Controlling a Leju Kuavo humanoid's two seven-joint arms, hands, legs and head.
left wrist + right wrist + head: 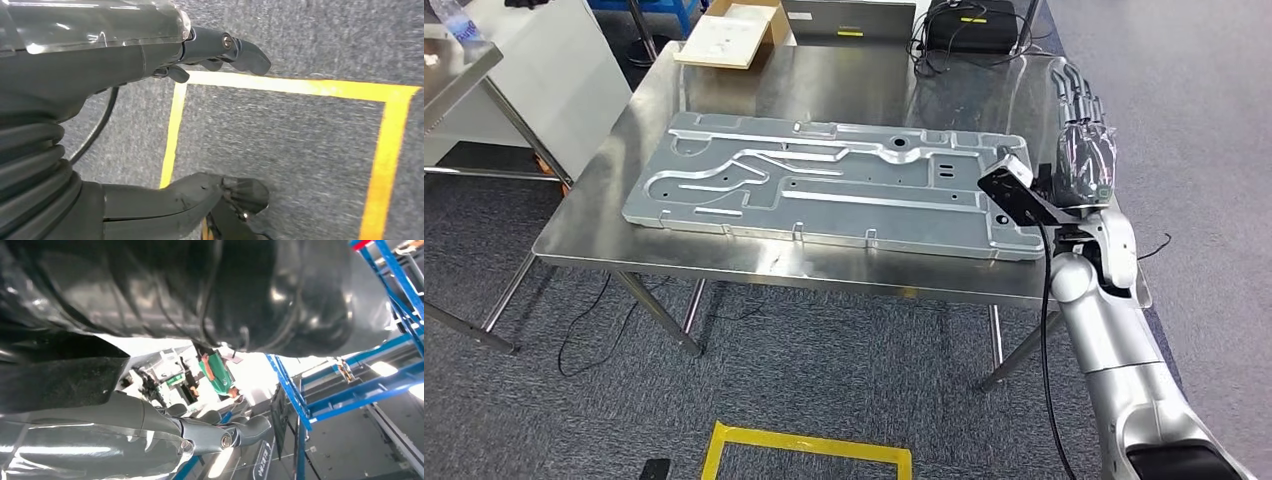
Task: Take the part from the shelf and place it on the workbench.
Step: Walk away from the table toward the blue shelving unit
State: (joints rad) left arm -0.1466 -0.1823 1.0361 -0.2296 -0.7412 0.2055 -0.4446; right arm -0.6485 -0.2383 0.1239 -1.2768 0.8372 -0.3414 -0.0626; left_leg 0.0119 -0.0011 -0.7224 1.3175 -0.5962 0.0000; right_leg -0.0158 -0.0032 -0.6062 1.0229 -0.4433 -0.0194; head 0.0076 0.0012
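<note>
The part [824, 185], a large flat stamped grey metal panel, lies flat on the steel workbench [844, 90] and covers most of its middle. My right hand [1084, 140] is raised over the bench's right end, just past the panel's right edge, fingers stretched out and apart, holding nothing. In the right wrist view the right hand [150, 430] shows the same straight fingers with nothing in them. My left hand [100, 65] hangs over the carpet, thumb and fingers [225, 47] well apart, nothing between them.
A cardboard box [732, 30] and a black device with cables [972, 25] sit at the bench's far edge. A white cabinet [554, 70] stands at the left. Yellow tape [809, 448] marks a square on the carpet. A blue rack [300, 390] stands behind.
</note>
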